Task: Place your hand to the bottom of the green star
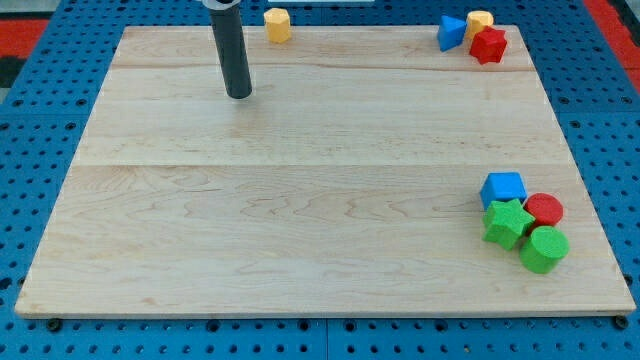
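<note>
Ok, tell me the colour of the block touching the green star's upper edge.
Blue: the blue cube sits just above the green star, seen in the camera view.

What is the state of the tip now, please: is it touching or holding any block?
My tip: holds nothing, touches no block; it stands far to the upper left of the green star.

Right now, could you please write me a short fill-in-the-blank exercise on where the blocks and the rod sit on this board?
My tip rests near the view's top ____ corner.
The green star sits directly below the ____ cube.
The block right of the green star and below the red cylinder is a green ____.

Missing words: left; blue; cylinder.
</note>
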`<action>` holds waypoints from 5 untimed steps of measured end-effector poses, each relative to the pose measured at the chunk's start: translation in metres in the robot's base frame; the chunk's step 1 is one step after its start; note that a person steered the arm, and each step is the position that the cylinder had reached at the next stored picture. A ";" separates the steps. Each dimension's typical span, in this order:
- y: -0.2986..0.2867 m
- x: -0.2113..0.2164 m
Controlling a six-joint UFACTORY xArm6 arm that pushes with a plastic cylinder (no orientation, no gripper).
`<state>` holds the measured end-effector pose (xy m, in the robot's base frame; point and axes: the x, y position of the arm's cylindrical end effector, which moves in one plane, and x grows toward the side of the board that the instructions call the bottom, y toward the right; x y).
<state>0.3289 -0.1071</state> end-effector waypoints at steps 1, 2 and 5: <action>-0.001 0.025; 0.011 0.068; 0.104 0.226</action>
<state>0.5553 -0.0029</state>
